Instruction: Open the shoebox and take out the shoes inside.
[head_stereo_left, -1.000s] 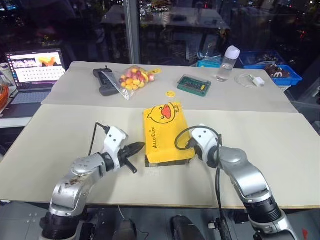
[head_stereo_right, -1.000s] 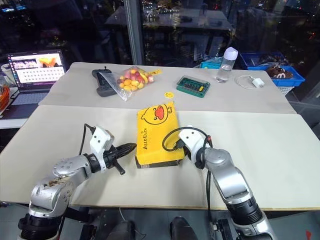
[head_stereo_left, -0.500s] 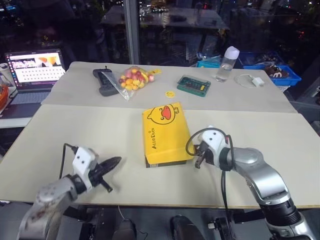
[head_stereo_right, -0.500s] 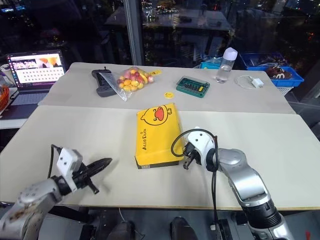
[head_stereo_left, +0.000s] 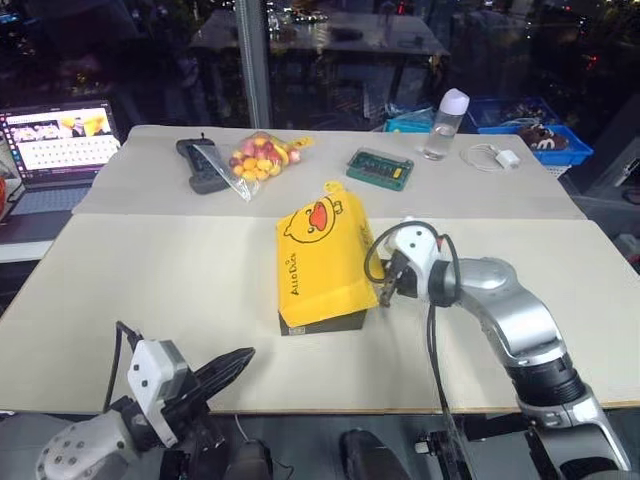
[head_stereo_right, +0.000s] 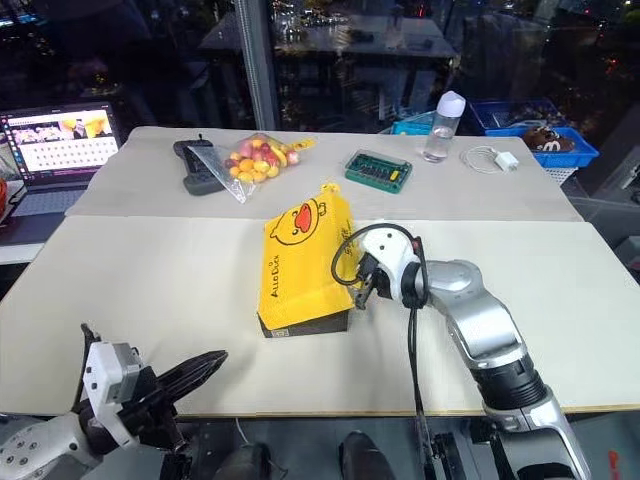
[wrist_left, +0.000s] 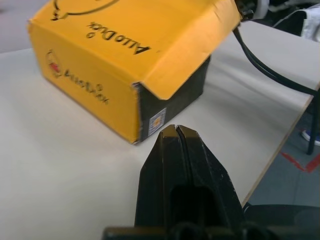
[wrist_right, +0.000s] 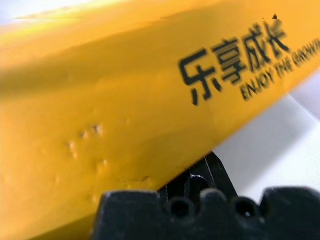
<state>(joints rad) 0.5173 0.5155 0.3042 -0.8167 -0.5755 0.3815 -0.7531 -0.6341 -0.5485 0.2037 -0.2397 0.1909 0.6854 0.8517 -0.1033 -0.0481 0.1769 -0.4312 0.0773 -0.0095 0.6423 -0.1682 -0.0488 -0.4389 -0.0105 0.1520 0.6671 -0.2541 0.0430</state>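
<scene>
Left gripper: nearest the robot, off the table's near edge; black fingers pressed together, holding nothing, tips aimed toward the box and well apart from it.

Table: pale top, bare around the box on the near half.

Shoebox: middle of the near table half, black base flat on the top. Yellow lid is tilted, its right edge lifted off the base and its left side down; in the left wrist view a gap shows under the raised lid flap at the near corner.

Right gripper: at the box's right side, tucked under the raised lid edge. Fingers clenched shut, nothing pinched between them; they look to be pushing up on the lid's underside rather than grasping it. The right wrist view has the yellow lid wall directly over the fingers.

Shoes: hidden inside the box by the lid.

Step in hand: opening the lid, judged as early; lid cracked on one side, not yet swung over.

Next move calls for: carrying the right edge higher and over toward the hinge side, with the base kept from sliding; the lid may slip off the closed fingers.

Far half: green flat case, bag of small fruit, bottle, laptop at far left.
</scene>
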